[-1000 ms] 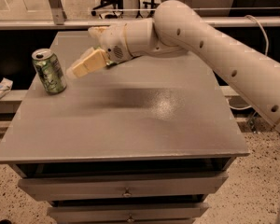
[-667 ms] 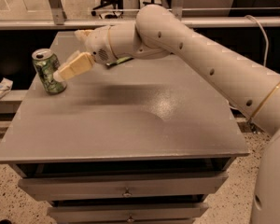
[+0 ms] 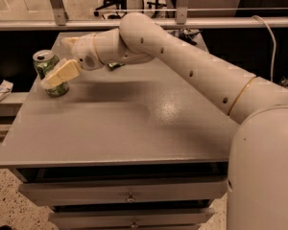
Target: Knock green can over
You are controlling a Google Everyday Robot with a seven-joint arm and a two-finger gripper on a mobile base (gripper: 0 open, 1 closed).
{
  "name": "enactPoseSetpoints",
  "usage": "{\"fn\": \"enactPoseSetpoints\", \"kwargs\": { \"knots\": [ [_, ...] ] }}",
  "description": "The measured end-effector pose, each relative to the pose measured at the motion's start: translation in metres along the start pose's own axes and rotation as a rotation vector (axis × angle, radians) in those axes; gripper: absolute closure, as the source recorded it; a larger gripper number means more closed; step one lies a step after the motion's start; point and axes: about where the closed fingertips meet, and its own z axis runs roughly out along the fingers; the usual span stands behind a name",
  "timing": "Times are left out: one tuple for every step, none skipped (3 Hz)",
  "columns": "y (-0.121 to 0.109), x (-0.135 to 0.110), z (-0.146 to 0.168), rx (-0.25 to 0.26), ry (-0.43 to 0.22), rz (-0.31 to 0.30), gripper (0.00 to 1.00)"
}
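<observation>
Arm (image 3: 192, 63): smooth off-white shell, thick rounded tubes. Small dark round holes dotted along its length. Thin tan ring (image 3: 240, 96) round the widest joint, and a fainter one near the wrist. Patch of tiny dots on the wrist housing. Large rounded off-white body shell (image 3: 264, 176), lower right. Gripper (image 3: 60, 74): pale cream-yellow, blocky, at the green can (image 3: 42, 60).

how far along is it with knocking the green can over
Done: the approach; the pincer is open at the green can near the grey table's left rear corner. In hand: contact, as one finger lies across the can's side, seemingly touching. Left: the tip itself; the can stands upright, so a sideways push is probably needed.
</observation>
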Motion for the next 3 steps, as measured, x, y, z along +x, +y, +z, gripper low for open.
{"fn": "enactPoseSetpoints", "kwargs": {
  "knots": [
    [0.0049,0.0069,0.0166,-0.032,0.000,0.024,0.02],
    [0.0039,0.0129,0.0189,-0.032,0.003,0.055,0.25],
    [-0.0014,0.0154,0.0089,-0.007,-0.006,0.076,0.47]
  ]
}}
